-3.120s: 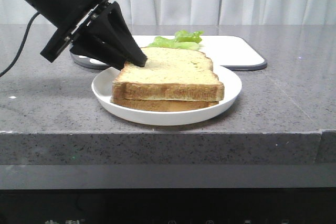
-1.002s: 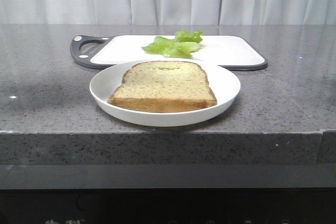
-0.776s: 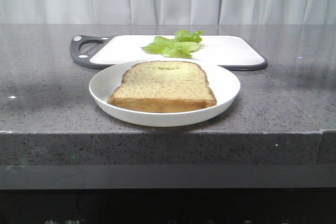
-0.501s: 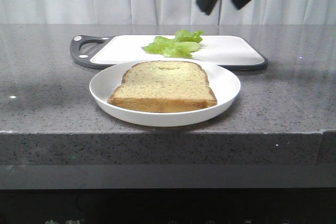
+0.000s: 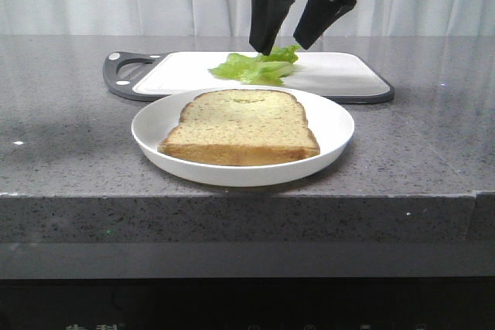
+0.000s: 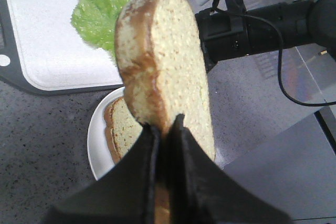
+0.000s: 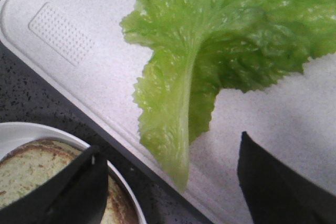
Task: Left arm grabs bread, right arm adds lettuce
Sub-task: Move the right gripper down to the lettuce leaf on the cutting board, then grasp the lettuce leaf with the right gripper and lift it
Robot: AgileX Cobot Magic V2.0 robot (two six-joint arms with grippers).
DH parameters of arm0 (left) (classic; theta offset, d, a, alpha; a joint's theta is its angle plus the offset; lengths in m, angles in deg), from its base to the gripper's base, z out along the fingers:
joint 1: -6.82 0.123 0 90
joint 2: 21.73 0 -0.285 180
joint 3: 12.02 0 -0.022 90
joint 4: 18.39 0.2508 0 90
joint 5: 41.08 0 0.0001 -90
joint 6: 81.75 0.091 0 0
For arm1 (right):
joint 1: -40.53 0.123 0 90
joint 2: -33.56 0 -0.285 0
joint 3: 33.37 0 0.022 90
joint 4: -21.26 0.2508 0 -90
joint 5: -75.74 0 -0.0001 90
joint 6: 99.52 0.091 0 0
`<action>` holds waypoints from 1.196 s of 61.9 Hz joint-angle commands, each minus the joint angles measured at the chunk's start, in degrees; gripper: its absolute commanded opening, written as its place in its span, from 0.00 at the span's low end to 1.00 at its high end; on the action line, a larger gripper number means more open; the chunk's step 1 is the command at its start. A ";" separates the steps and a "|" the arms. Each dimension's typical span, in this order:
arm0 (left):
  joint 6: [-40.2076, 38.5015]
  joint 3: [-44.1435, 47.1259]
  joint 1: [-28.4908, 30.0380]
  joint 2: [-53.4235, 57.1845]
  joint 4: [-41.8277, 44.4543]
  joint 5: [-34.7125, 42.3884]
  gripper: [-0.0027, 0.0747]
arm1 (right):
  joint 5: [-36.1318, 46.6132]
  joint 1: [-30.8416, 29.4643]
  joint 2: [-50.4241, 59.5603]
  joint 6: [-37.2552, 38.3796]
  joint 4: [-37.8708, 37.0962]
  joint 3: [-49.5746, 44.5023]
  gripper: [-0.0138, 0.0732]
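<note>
Left arm's black long-fingered gripper (image 6: pixel 165 145): fingers pressed together on the lower edge of the thick tan speckled bread slice with dark brown crust (image 6: pixel 163 72), held on edge in the air above the round white plate (image 6: pixel 97 145). A second tan slice (image 5: pixel 241 125) lies flat on that plate, near the front edge of the grey speckled stone desk (image 5: pixel 77 152).

Right arm's black gripper with short tapered fingers (image 5: pixel 298 21): fingers spread apart, tips just above the ruffled light green lettuce leaf (image 5: pixel 255 66), one finger either side of it. Leaf lies flat on the white cutting board with dark rim (image 5: pixel 340 75), behind the plate toward the desk's rear edge.
</note>
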 commanded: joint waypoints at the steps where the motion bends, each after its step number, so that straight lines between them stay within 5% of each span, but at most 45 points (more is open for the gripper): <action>1: 0.07 -1.48 0.11 1.30 -3.99 1.63 0.01 | 0.11 0.35 2.58 -0.62 0.77 2.81 0.78; 38: 0.07 -1.48 0.11 1.30 -3.99 2.08 0.01 | 0.50 1.16 -1.03 -0.51 0.82 3.14 0.77; 64: 0.07 -1.48 0.11 1.30 -3.86 2.17 0.01 | 1.81 1.16 -1.17 0.19 0.87 3.14 0.26; 74: 0.07 -1.48 0.11 1.30 -3.86 2.17 0.01 | 1.75 1.16 -1.17 0.20 0.87 3.14 0.22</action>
